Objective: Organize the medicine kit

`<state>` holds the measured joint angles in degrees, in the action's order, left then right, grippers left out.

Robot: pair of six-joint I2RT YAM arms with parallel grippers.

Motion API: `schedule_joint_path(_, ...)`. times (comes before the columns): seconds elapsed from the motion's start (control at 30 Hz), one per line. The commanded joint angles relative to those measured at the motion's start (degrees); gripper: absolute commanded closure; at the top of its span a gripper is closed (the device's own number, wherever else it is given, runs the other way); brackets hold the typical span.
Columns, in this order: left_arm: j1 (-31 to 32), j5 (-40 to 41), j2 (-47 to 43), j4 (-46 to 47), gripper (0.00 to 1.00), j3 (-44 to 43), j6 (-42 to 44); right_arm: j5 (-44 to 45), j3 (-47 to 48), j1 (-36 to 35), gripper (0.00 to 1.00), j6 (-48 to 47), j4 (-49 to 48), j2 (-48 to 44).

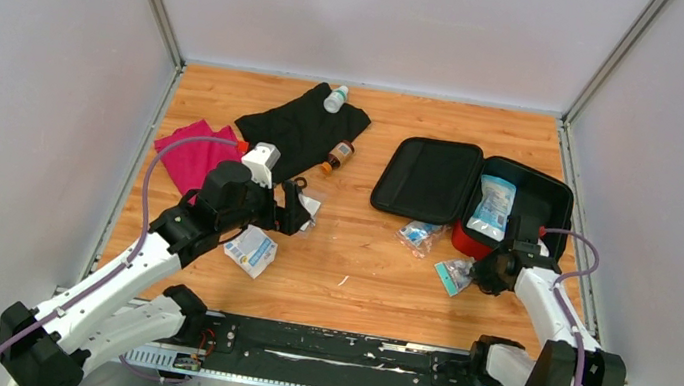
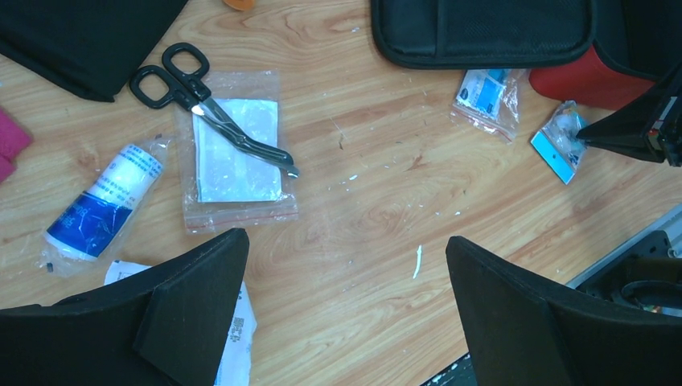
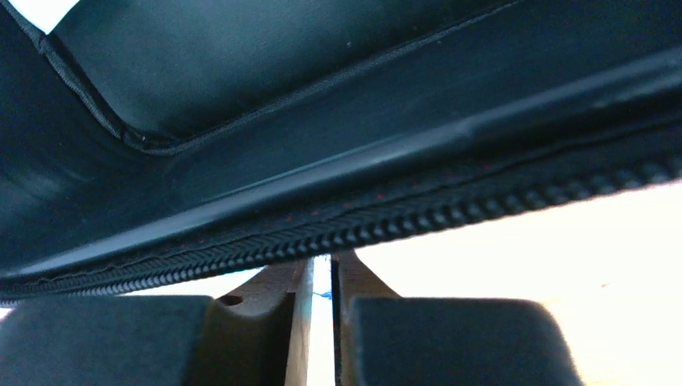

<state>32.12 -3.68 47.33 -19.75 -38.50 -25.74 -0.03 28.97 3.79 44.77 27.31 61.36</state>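
The medicine kit (image 1: 465, 241) lies open at the right, red shell, black lid (image 1: 428, 178) flat to its left, a white pouch (image 1: 493, 206) inside. Its zipper rim (image 3: 402, 225) fills the right wrist view. My right gripper (image 1: 480, 273) is low by the kit's near corner, jaws drawn almost together on the edge of a small teal-labelled packet (image 1: 455, 276); the left wrist view shows that packet (image 2: 559, 141) at the right gripper (image 2: 591, 137). My left gripper (image 2: 346, 245) hangs open over bare wood, holding nothing, near the scissors (image 2: 201, 100).
The scissors lie on a clear gauze bag (image 2: 237, 153), a blue-and-white bandage roll (image 2: 104, 201) beside them. A blue packet (image 1: 418, 234) sits before the lid. A paper packet (image 1: 251, 249), black cloth (image 1: 302, 127), magenta cloth (image 1: 190, 156) and two bottles (image 1: 335, 99) (image 1: 338, 155) are at left.
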Motion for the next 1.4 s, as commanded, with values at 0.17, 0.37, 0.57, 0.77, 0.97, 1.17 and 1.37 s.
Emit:
schedule_joint_path(0.17,0.45,-2.85,-0.38,1.28,0.00,1.39,-1.60,-9.47,-0.52,-0.44,1.00,-2.60,0.70,-1.08)
schedule_joint_path(0.37,0.52,-8.30,-0.32,5.42,0.00,3.11,-5.32,-10.30,3.20,-12.42,1.00,-1.92,2.12,-4.23)
schedule_joint_path(0.57,0.55,-13.68,0.11,10.29,0.02,4.43,-7.70,-9.83,11.62,-28.09,1.00,-2.50,-0.84,0.03)
schedule_joint_path(0.77,0.66,-13.93,-1.30,8.95,0.03,4.85,-7.21,-3.64,18.14,-30.42,1.00,-4.53,1.02,1.93)
schedule_joint_path(0.97,0.62,-7.02,-2.79,4.39,0.02,5.57,-6.86,8.51,29.15,-27.13,1.00,-10.98,8.17,1.05)
schedule_joint_path(1.17,0.66,7.97,-3.75,-3.65,0.01,6.89,-10.92,13.69,37.07,-15.00,1.00,-14.97,15.65,1.60)
schedule_joint_path(1.37,0.66,13.74,-2.41,-6.78,0.01,6.77,-11.27,10.09,37.62,-0.92,1.00,-17.10,15.47,6.30)
